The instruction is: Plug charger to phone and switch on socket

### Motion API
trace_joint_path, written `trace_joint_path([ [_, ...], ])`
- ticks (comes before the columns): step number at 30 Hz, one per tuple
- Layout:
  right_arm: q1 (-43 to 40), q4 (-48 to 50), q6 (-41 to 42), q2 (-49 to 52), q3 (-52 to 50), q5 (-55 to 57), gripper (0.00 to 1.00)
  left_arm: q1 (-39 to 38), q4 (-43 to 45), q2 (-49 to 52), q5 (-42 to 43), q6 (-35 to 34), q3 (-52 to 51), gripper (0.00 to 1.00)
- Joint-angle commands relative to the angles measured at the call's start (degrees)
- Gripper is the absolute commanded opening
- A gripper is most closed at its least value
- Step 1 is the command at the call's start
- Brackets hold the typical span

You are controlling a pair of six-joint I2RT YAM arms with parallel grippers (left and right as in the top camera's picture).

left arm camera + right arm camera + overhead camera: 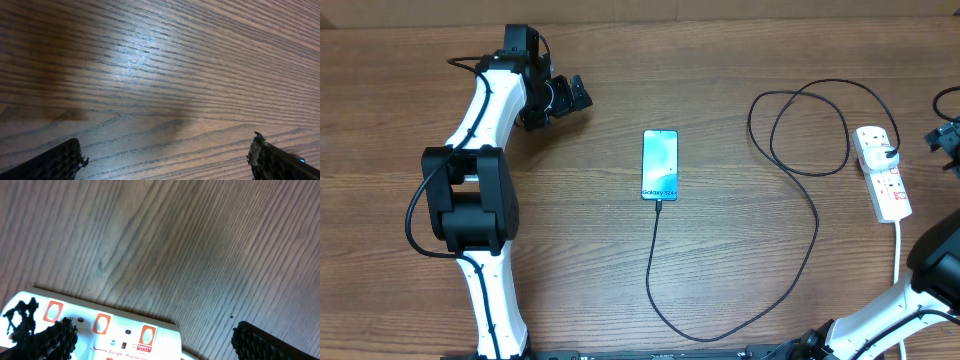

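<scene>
The phone lies in the middle of the table, screen up and lit blue. The thin black charger cable runs from the phone's near end, curves right and loops up to a black plug in the white socket strip. The strip also shows in the right wrist view, with orange-red switches. My right gripper is open, above the strip's end; in the overhead view it sits at the right edge. My left gripper is open and empty over bare wood at the far left, also shown in the left wrist view.
The strip's thick white cord runs toward the near right edge. The left arm's black base stands at the left.
</scene>
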Motion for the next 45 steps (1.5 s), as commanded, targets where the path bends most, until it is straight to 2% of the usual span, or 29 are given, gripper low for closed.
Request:
trace_joint_path([
  [1, -0.3, 0.7, 1.5, 0.0, -1.7, 1.0, 1.0, -0.4, -0.1, -1.4, -0.6, 0.2, 0.2, 1.0],
  [32, -0.4, 9.4, 1.0, 0.0, -13.9, -1.6, 1.0, -0.4, -0.1, -1.4, -1.6, 0.2, 0.2, 1.0],
  [45, -0.4, 13.9, 0.6, 0.0, -14.0, -1.6, 1.0, -0.4, -0.1, -1.4, -1.6, 0.2, 0.2, 1.0],
])
